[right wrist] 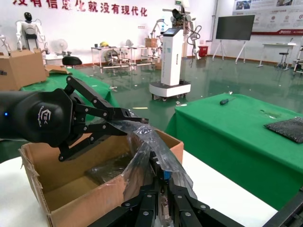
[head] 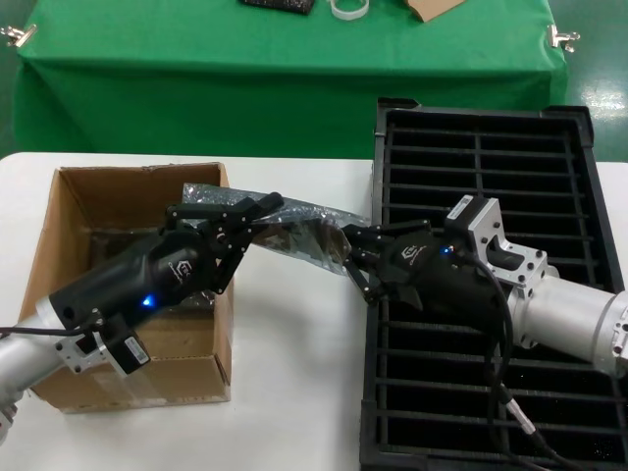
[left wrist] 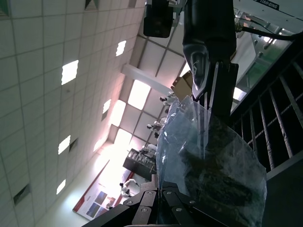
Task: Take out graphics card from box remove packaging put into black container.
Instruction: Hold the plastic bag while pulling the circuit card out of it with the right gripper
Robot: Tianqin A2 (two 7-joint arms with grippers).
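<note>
Two arms are at work, and we see both meeting over the strip of white worktop [head: 294, 392] between the box [head: 74, 211] and the black container [head: 549, 177]. The left arm rises from the lower left of the head view, lies diagonally across the open top of the box, and ends with the left claw [head: 257, 214] past the box's right wall, fingers narrowed onto one end of the packaging [head: 304, 231]. The right arm enters from the lower right, lies low across the slotted rows of the black container, and points its right claw [head: 351, 257] leftward past the container's left rim, where its fingers are pinched onto the other end of the same bag. The packaging hangs between the two claws, clear of the worktop, with its left end above the box's right wall. In the right wrist view we see the bag [right wrist: 142, 151] draped from the left claw [right wrist: 135, 124] down to the right claw's fingers [right wrist: 158, 208], with a small blue part [right wrist: 166, 175] showing inside it just above those fingers; we cannot tell whether this belongs to the graphics card. In the left wrist view a dark mass [left wrist: 222, 184] lies inside the translucent bag. The box stands at the left, the black container at the right, well apart.
</note>
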